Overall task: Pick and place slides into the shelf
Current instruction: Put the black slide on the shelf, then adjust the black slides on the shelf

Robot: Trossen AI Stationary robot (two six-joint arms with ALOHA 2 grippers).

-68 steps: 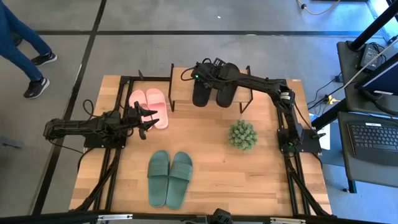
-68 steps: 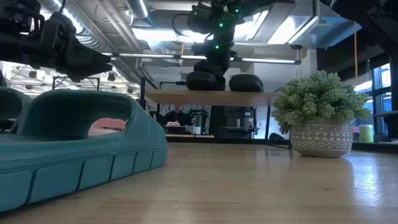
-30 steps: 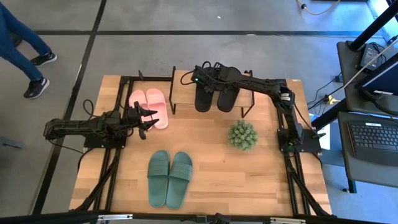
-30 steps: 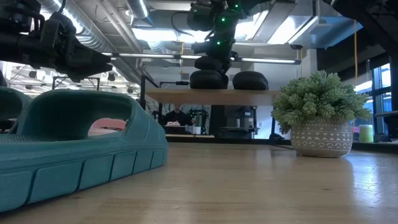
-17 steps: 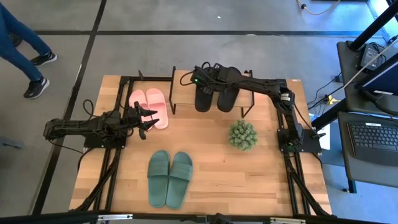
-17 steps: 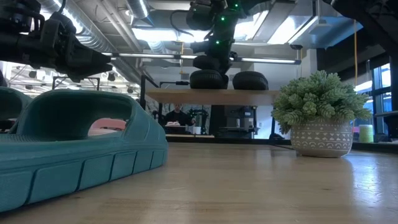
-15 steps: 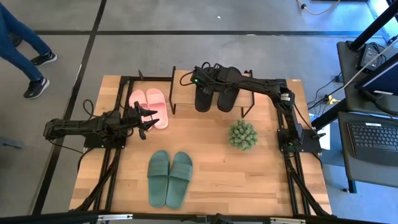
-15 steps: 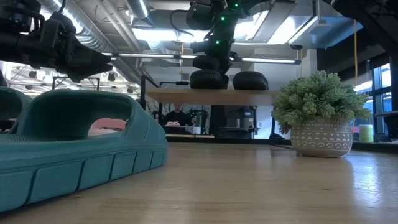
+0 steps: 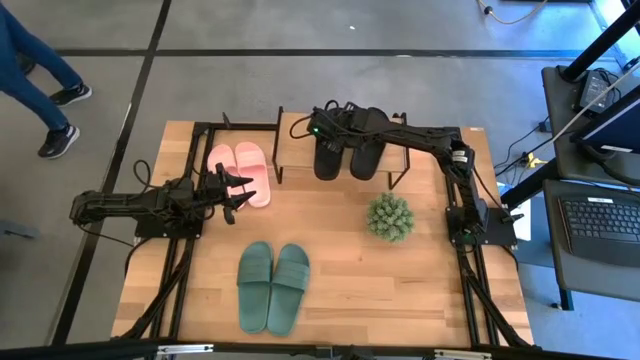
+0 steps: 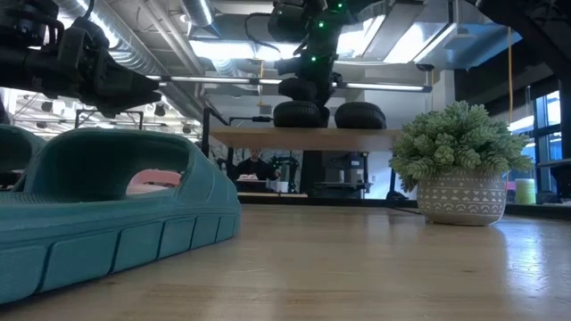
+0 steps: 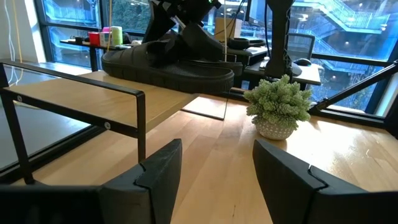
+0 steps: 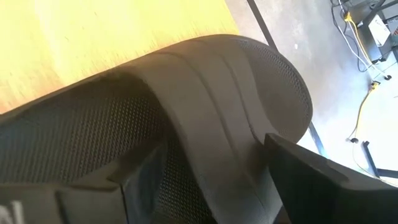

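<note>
Black slides (image 9: pixel 345 145) lie on the shelf (image 9: pixel 292 150) at the bench's far edge. The right gripper (image 9: pixel 322 128) straddles one, jaws spread wide — lifting off carelessly could snag its strap and drag it off.

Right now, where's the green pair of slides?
In the high view, the green slides lie side by side on the table's near half, left of centre, below the pink slides.

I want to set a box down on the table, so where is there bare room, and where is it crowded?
Bare wood lies between the green slides and the plant, and along the table edge right of the green pair. The shelf has a free strip left of the black slides. It is crowded around the pink slides, where the left pincer sits.
</note>
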